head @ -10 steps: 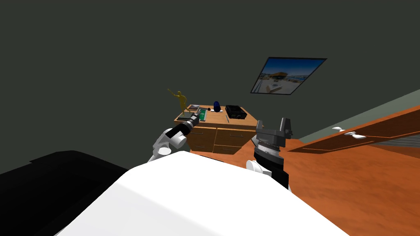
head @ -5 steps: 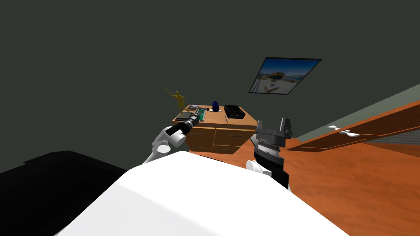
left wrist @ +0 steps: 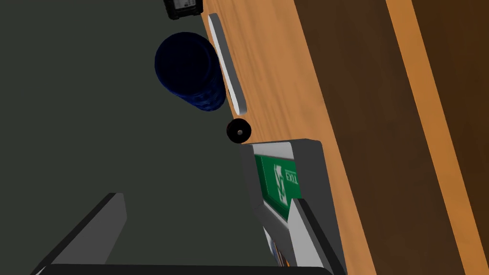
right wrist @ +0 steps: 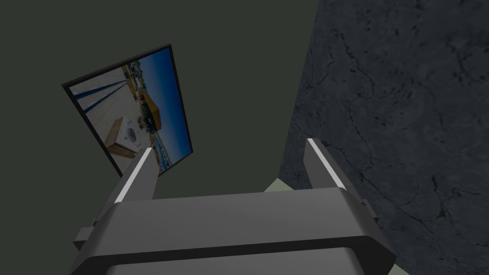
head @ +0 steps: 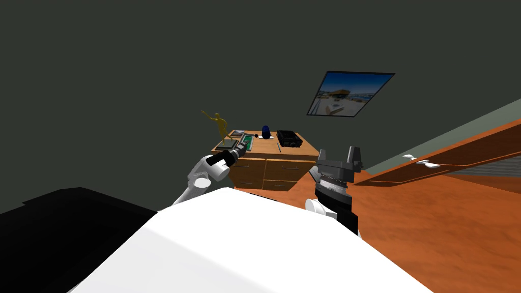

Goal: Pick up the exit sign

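Note:
The exit sign (head: pixel 248 141) is a green panel in a grey frame, lying on the wooden dresser (head: pixel 285 168) top near its left front. My left gripper (head: pixel 243 147) is right at the sign's near end. In the left wrist view the exit sign (left wrist: pixel 279 184) shows white "EXIT" lettering. The left gripper (left wrist: pixel 205 198) is open, and one finger (left wrist: pixel 310 234) overlaps the sign's frame. The other finger stands far off with nothing against it. My right gripper (head: pixel 351 153) is raised to the right of the dresser, and the right gripper (right wrist: pixel 229 148) is open and empty.
A small black ball (left wrist: pixel 239 130), a dark blue vase (left wrist: pixel 191 71) on a white plate (left wrist: pixel 227 67) and a black box (head: pixel 288 138) stand beyond the sign. A gold figurine (head: pixel 220 124) and a dark flat pad (head: pixel 226 144) sit left. A black area (head: pixel 61 229) lies low left.
The whole head view has slid a little left and up, so I have moved slightly. My left gripper stays at the sign's near end. The right arm is unchanged.

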{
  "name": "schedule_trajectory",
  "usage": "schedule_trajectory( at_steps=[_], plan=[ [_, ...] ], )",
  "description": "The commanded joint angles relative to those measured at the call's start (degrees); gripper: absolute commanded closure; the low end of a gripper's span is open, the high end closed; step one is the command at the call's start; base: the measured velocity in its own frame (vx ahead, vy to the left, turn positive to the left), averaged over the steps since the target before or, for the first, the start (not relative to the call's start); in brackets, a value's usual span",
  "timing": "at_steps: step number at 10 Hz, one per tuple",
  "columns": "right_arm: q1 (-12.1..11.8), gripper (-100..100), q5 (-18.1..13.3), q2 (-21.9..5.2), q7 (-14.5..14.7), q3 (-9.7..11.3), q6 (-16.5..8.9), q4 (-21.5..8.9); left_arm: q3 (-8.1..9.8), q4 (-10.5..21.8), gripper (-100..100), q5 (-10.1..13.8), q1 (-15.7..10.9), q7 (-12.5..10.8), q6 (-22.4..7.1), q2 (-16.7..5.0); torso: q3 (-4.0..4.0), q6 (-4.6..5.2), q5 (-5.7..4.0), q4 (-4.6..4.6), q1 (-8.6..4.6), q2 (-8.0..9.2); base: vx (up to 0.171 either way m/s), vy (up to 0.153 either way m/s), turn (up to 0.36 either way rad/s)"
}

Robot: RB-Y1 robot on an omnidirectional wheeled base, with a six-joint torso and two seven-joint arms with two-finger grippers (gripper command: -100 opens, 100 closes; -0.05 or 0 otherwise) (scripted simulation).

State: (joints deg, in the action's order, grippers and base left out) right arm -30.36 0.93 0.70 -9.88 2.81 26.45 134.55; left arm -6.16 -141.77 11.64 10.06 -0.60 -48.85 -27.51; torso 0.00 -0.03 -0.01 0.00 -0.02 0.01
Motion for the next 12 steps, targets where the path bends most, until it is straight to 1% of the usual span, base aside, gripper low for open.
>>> schedule_trajectory(
  at_steps=[1,2,3,4,5,6,7,8,9,10,11,12],
  plan=[
    [0.0,0,0.0,0.0,0.0,0.0,0.0,0.0,0.6,0.0,-100,1.2,-1.5,0.5,-2.9,-1.5,0.0,0.0,0.0,0.0,0.0,0.0,0.008,-0.019,-0.055],
    [0.0,0,0.0,0.0,0.0,0.0,0.0,0.0,0.6,0.0,-100,1.2,-1.5,0.5,-4.3,-1.5,-0.01,0.02,-0.01,0.0,-0.02,-0.02,0.012,-0.02,-0.032],
    [0.0,0,0.0,0.0,0.0,0.0,0.0,0.0,0.6,0.0,-100,1.2,-1.5,0.5,-4.9,-1.5,-0.01,0.0,-0.01,0.0,-0.02,-0.02,0.007,-0.009,0.005],
    [0.0,0,0.0,0.0,0.0,0.0,0.0,0.0,1.21,-0.2,-100,2.4,-2.7,1.0,-7.2,-3.0,0.0,0.0,0.0,0.0,0.01,-0.01,0.008,-0.015,-0.053],
    [0.0,0,0.0,0.0,0.0,0.0,0.0,0.0,1.21,-0.2,-100,2.4,-2.7,1.0,-8.8,-3.0,-0.01,0.01,0.0,0.0,-0.01,-0.01,0.011,-0.014,-0.034],
    [0.0,0,0.0,0.0,0.0,0.0,0.0,0.0,1.21,-0.2,-100,2.4,-2.7,1.0,-9.2,-3.0,-0.01,0.0,0.0,0.0,0.0,-0.02,0.008,-0.005,0.005],
    [0.0,0,0.0,0.0,0.0,0.0,0.0,0.0,1.86,-0.2,-100,3.5,-3.9,1.5,-11.5,-4.4,-0.01,0.0,0.01,0.0,0.02,-0.01,0.011,-0.014,-0.049],
    [0.0,0,0.0,0.0,0.0,0.0,0.0,0.0,1.86,-0.2,-100,3.5,-3.9,1.5,-13.1,-4.4,-0.01,0.01,0.0,0.0,0.0,-0.02,0.013,-0.011,-0.029],
    [0.0,0,0.0,0.0,0.0,0.0,0.0,0.0,1.86,-0.2,-100,3.5,-3.9,1.5,-13.4,-4.4,-0.02,0.0,0.0,-0.01,0.01,-0.03,0.008,-0.004,0.003],
    [0.0,0,0.0,0.0,0.0,0.0,0.0,0.0,2.54,-0.2,-100,4.7,-5.1,2.0,-15.8,-5.8,-0.01,-0.01,0.01,0.0,0.03,-0.01,0.013,-0.012,-0.046],
    [0.0,0,0.0,0.0,0.0,0.0,0.0,0.0,2.54,-0.2,-100,4.7,-5.1,2.0,-17.2,-5.8,-0.01,0.01,0.0,0.0,0.01,-0.02,0.013,-0.009,-0.025],
    [0.0,0,0.0,0.0,0.0,0.0,0.0,0.0,2.54,-0.2,-100,4.7,-5.1,2.0,-17.5,-5.8,-0.01,0.0,0.01,-0.01,0.02,-0.02,0.005,-0.003,0.003]
  ],
)
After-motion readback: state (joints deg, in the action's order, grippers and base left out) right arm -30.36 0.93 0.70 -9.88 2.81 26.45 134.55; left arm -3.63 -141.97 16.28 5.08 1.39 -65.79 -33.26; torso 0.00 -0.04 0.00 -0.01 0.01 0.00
